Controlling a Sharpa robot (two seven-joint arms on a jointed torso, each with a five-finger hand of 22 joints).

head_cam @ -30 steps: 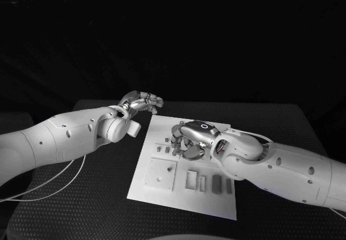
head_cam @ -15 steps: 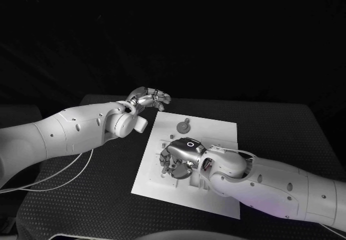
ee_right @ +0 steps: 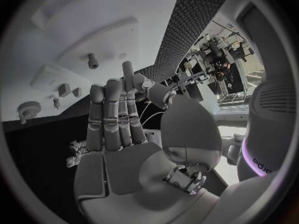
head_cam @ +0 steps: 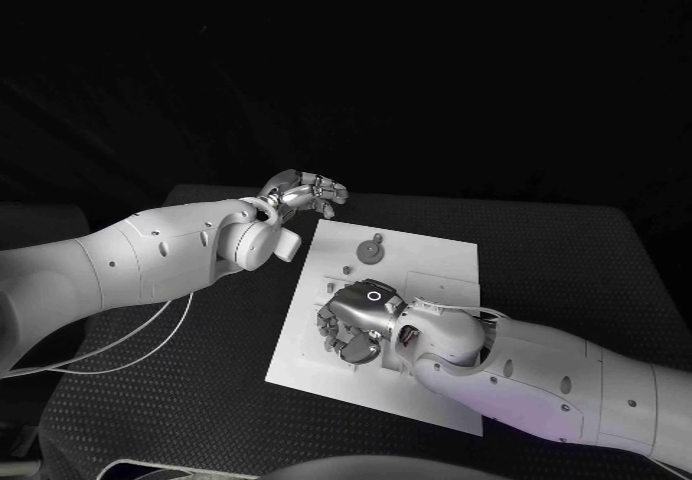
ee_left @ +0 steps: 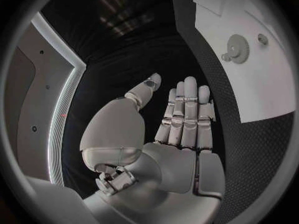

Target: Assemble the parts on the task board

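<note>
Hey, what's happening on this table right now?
A two-armed robot is working at a white task board on a black table. Its right hand is low over the near left part of the board, fingers pointing down at it. Its left hand hangs off the board's far left corner, holding nothing. A gear-like part sits near the far edge.

One task board lies on one table. Two robot hands: left, right. One gear-shaped part at the board's 12 o'clock.

Two glossy white arms, silver left hand and right hand, jointed metal fingers, thin pale cable, seemingly dark screws
</note>
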